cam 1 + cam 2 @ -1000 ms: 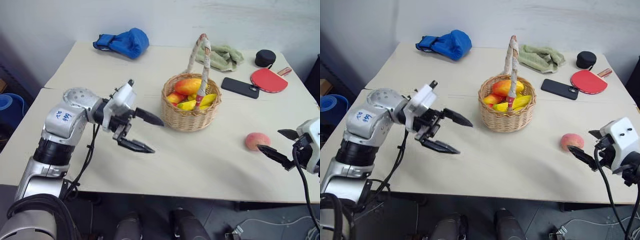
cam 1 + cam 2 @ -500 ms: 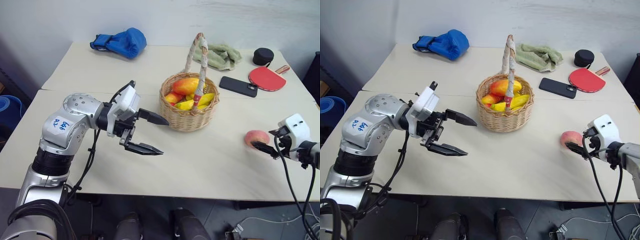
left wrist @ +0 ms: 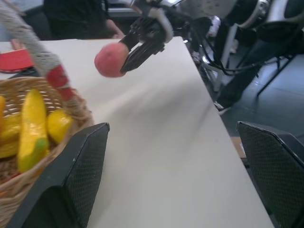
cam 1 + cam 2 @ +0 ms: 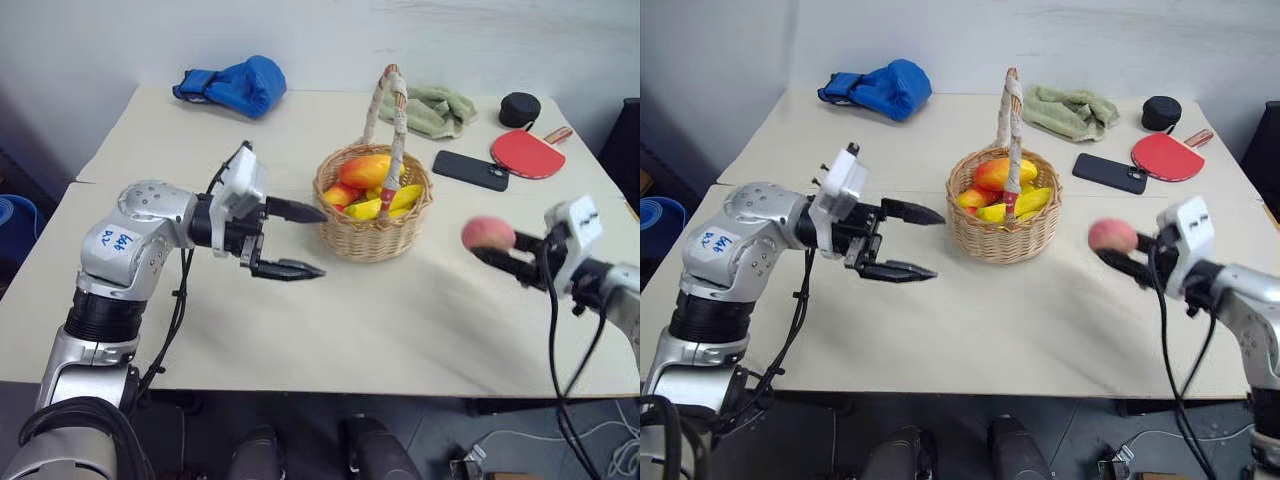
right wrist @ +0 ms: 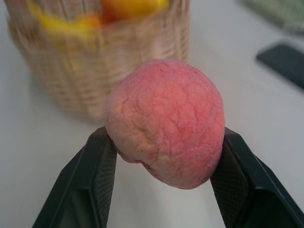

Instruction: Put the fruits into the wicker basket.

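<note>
My right gripper (image 4: 500, 256) squeezes the round pink peach (image 4: 488, 233) and holds it in the air, right of the round tan wicker basket (image 4: 374, 218). My left gripper (image 4: 302, 240) hangs wide open and empty beside the basket.

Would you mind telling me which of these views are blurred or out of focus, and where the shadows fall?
Right wrist view: the peach is sharp, while the wicker basket behind it is smeared and soft. Left wrist view: the left gripper's fingers are fairly sharp at close range, and the table shows streaky blur. Left eye view: even, soft light; a faint shadow lies on the table right of the basket.
</note>
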Robot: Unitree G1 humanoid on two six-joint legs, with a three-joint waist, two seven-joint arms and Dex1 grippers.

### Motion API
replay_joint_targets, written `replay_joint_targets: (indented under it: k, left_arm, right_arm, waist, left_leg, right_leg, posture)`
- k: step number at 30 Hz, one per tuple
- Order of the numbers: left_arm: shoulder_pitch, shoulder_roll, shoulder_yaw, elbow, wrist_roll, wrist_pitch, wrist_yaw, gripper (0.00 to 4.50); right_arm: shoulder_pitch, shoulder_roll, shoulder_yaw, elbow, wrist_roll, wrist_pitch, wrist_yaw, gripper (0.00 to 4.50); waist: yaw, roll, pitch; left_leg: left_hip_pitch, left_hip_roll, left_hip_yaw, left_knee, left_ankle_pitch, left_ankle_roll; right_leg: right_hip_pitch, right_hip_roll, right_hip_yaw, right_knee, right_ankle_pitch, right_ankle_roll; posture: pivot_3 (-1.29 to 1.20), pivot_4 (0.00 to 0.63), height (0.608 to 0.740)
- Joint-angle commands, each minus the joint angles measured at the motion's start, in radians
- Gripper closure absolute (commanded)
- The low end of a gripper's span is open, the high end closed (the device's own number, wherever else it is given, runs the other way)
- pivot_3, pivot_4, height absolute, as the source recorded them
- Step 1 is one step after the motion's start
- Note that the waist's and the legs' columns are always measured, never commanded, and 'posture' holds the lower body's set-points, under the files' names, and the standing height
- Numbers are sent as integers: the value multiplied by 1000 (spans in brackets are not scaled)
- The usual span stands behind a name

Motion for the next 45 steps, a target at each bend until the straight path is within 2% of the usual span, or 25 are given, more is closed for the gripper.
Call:
replay_joint_targets:
  k: [1, 4, 8, 12, 17, 22, 25, 28, 30, 36, 42, 45]
  left_arm:
    - [-24, 4, 42, 3, 0, -21, 23, 0]
    - [-39, -5, 49, 12, -5, -24, 36, 0]
    - [-49, -14, 47, 19, -1, -32, 44, 0]
    - [-49, -15, 49, 9, -5, -34, 54, 0]
    - [-32, -8, 58, -5, -7, -39, 67, 0]
    - [-22, -2, 68, -11, -10, -39, 75, 0]
    - [-22, -4, 74, -4, -8, -43, 74, 0]
    - [-29, -10, 70, 9, -1, -53, 71, 0]
    - [-39, -17, 66, 19, 1, -60, 69, 0]
    - [-66, -29, 55, 51, 9, -76, 57, 0]
    - [-85, -34, 52, 63, 15, -78, 53, 0]
    - [-83, -28, 57, 66, 16, -77, 51, 0]
  right_arm:
    - [-150, 52, 56, -35, 9, 28, -75, 2166]
    - [-274, 126, 172, 56, -65, 4, -90, 2166]
    - [-368, 188, 271, 206, -167, -50, -84, 2166]
    - [-434, 235, 315, 343, -234, -104, -71, 2166]
    - [-424, 217, 292, 307, -237, -109, -27, 430]
    - [-335, 129, 210, 141, -186, -30, -3, 430]
    - [-223, 87, 126, -51, -72, 81, 8, 430]
    - [-166, 128, 91, -194, 50, 177, -31, 430]
    - [-159, 167, 100, -240, 77, 204, -76, 430]
    - [-214, 279, 155, -183, 48, 193, -184, 430]
    - [-262, 347, 202, -108, 17, 147, -195, 430]
    - [-267, 362, 212, -111, 26, 129, -175, 1011]
  waist:
    - [0, 0, 0]
    - [2, 0, 0]
    - [10, 0, 0]
    - [3, 0, 0]
    - [1, 0, 0]
    - [6, 0, 0]
    - [8, 0, 0]
    - [1, 0, 0]
    - [-9, 0, 0]
    - [-18, 0, 0]
    - [-19, 0, 0]
    - [-19, 0, 0]
  left_leg:
    - [0, 0, -1, 0, 0, 0]
    - [0, 1, -3, -2, -1, -2]
    - [-9, 0, -2, 0, -1, -2]
    - [-11, 0, -1, 1, -1, -2]
    - [-11, 1, -1, 1, 0, -2]
    - [-11, 1, -1, 1, 0, -3]
    - [-11, 0, -2, 1, 0, -2]
    - [-11, 1, -2, 1, 0, -3]
    - [-9, 1, 0, 0, 1, -4]
    - [-8, 1, 0, 0, 1, -5]
    - [-8, 1, 0, -1, 1, -5]
    - [-8, 1, 0, -1, 1, -4]
  right_leg:
    - [-1, 0, -1, 1, 0, 0]
    - [-2, 0, -4, 2, 0, 0]
    - [-13, -2, -3, 7, 0, 0]
    - [-16, -2, -3, 7, 0, 0]
    - [-17, -2, -4, 10, 0, 0]
    - [-17, -2, -5, 10, 0, 0]
    - [-16, -2, -5, 10, 0, 0]
    - [-16, -2, -5, 10, 0, 0]
    - [-16, -1, -5, 10, 0, 0]
    - [-16, -1, -5, 13, 0, 0]
    - [-16, -1, -5, 12, 0, 0]
    - [-16, -2, -5, 12, 0, 0]
  posture:
    - [0, 150, 740]
    - [0, 150, 740]
    - [0, 150, 740]
    - [0, 150, 740]
    - [0, 150, 740]
    - [0, 150, 740]
    - [0, 150, 740]
    - [0, 150, 740]
    - [0, 150, 740]
    - [0, 150, 740]
    - [0, 150, 740]
    - [0, 150, 740]
